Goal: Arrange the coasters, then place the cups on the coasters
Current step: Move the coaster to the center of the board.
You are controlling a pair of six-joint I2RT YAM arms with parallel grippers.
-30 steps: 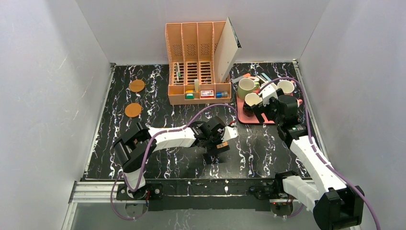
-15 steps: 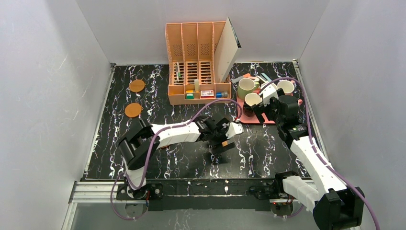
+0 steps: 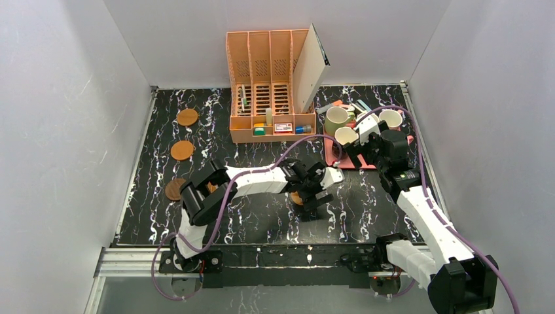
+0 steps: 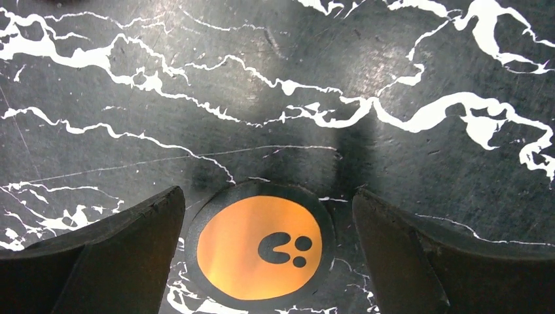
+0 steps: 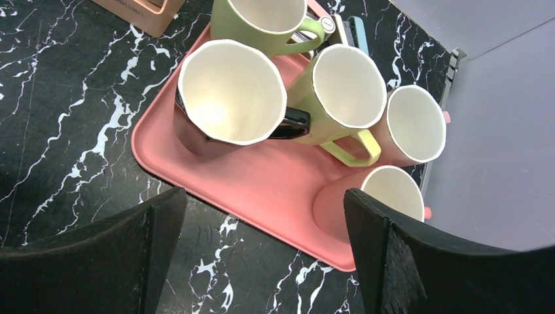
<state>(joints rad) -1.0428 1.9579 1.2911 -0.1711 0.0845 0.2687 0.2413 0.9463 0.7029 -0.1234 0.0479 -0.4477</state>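
Observation:
An orange coaster with dark marks and a black rim [image 4: 260, 247] lies flat on the table, also in the top view [image 3: 296, 197]. My left gripper [image 4: 267, 199] hangs open above it, one finger on each side, not touching. Two plain orange-brown coasters [image 3: 188, 117] [image 3: 182, 150] and a dark brown coaster [image 3: 174, 189] lie at the left. On the pink tray [image 5: 262, 176] stand the black cup [image 5: 229, 91], olive green cup [image 5: 258, 16], yellow cup [image 5: 348, 85], and two pink cups [image 5: 393, 190]. My right gripper [image 5: 265, 196] is open over the tray's near edge.
An orange desk organiser [image 3: 269, 88] with small items stands at the back centre, a white board leaning on it. Pens and small items lie behind the tray [image 3: 340, 161]. White walls close in the left, back and right sides.
My left arm has swung right and slightly away, uncovering the dark brown coaster at the left. Its open gripper now sits over the marked orange coaster. The right arm has not moved.

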